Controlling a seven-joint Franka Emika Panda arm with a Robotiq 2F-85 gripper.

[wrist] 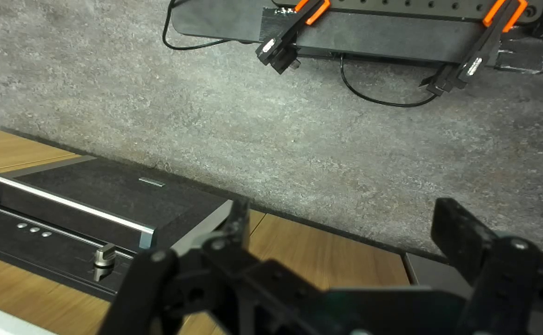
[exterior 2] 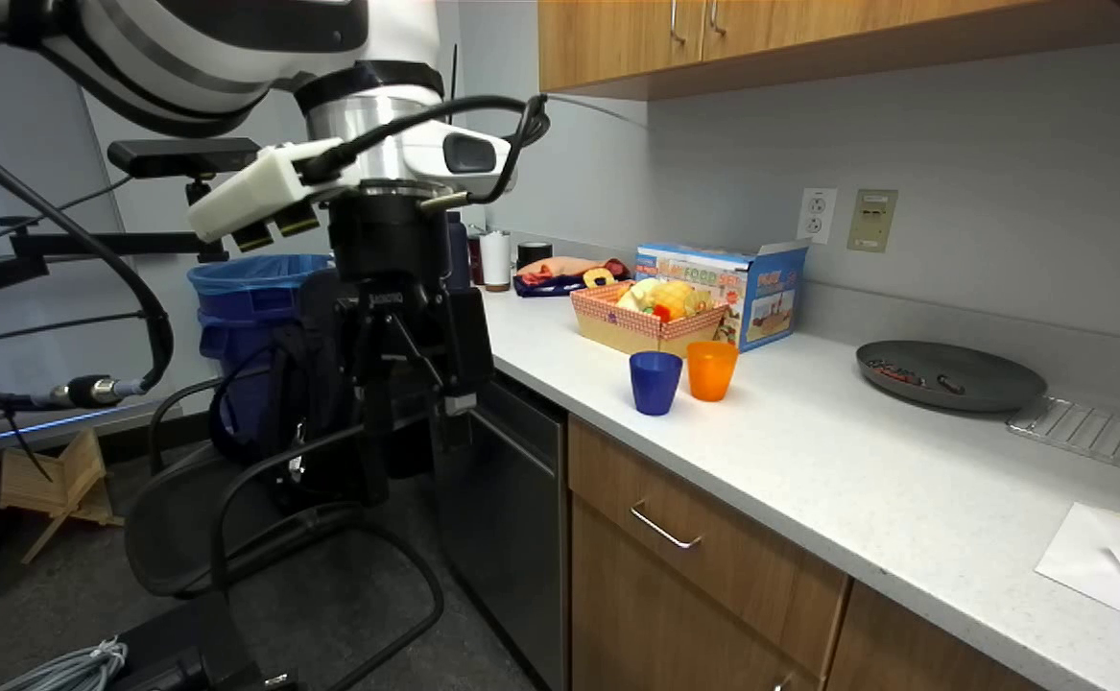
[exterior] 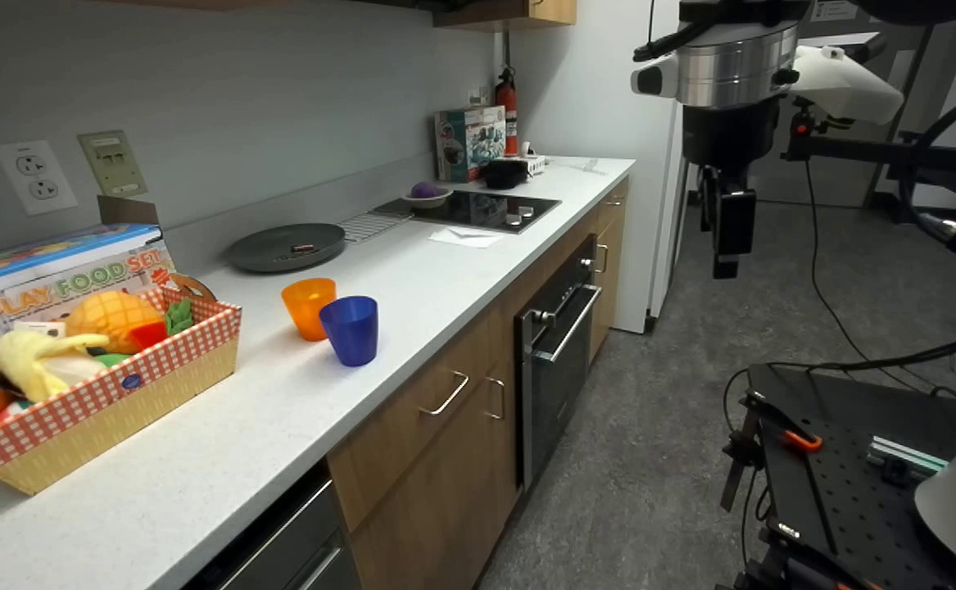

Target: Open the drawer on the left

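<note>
One arm (exterior 2: 401, 38) points its claw (wrist: 345, 225), spread wide, down beside the counter (exterior 2: 809, 461).

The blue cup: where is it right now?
In an exterior view, the blue cup stands on the white counter, just left of the orange cup, near the counter's front edge.

Cups (exterior 2: 655, 384) near basket (exterior 2: 609, 327) on counter (exterior 2: 857, 470)

We see mottled grey floor (wrist: 276, 130) beside a long white worktop (exterior 2: 857, 461), a pale grey wall (exterior 2: 1001, 192) behind it and wooden cupboards (exterior 2: 790, 34) mounted above.
</note>
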